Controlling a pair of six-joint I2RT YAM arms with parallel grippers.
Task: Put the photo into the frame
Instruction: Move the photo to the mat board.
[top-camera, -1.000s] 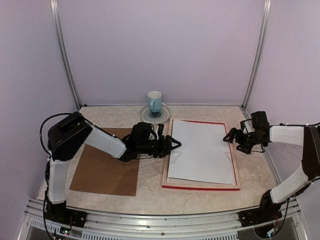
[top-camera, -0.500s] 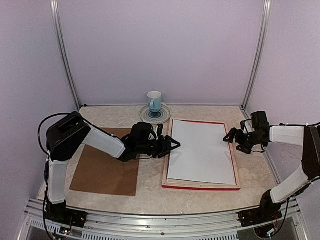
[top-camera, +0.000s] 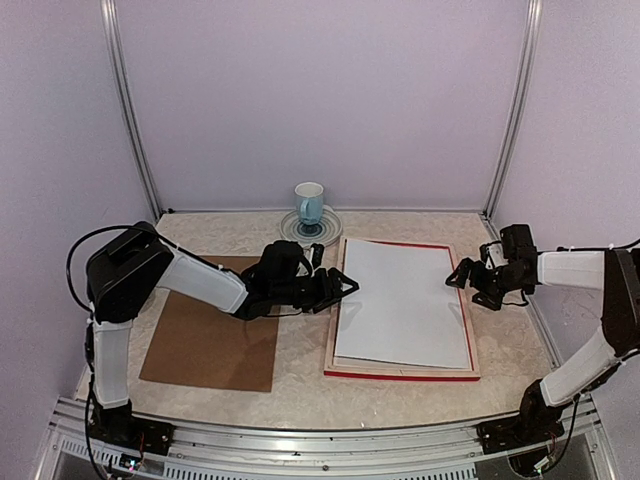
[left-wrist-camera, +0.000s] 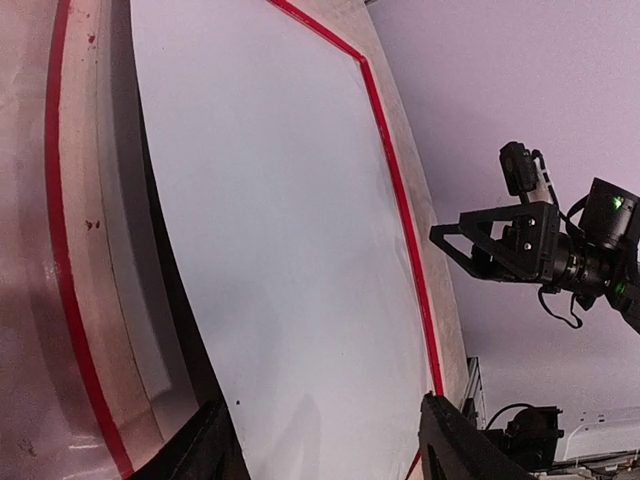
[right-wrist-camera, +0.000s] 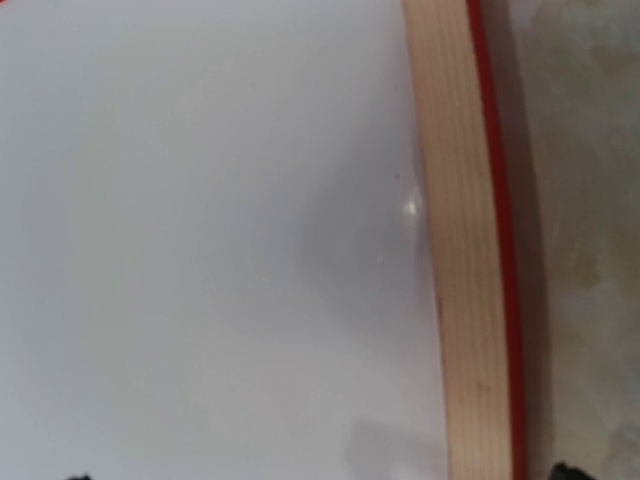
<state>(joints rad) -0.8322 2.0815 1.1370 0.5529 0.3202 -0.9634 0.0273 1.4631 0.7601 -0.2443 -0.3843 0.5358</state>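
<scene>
The frame (top-camera: 400, 372) lies right of centre with its pale wood reverse up and its red edges showing. The photo (top-camera: 405, 305) lies in it white side up, slightly skewed. My left gripper (top-camera: 340, 290) is open at the frame's left rail. In the left wrist view its jaws (left-wrist-camera: 325, 462) stand one under and one over the photo's (left-wrist-camera: 290, 250) raised left edge, apart from it, with the frame (left-wrist-camera: 85, 250) below. My right gripper (top-camera: 462, 280) hovers wide open over the photo (right-wrist-camera: 200, 250) and the frame's right rail (right-wrist-camera: 455, 250); only its fingertips (right-wrist-camera: 565, 472) show.
A brown backing board (top-camera: 210, 335) lies flat on the left under my left arm. A white and blue cup (top-camera: 309, 203) stands on a saucer (top-camera: 325, 232) at the back, near the frame's far left corner. Walls close in on three sides.
My left arm has drawn back a little to the left, its gripper staying at the frame's left rail. The right gripper, photo and frame have not visibly moved.
</scene>
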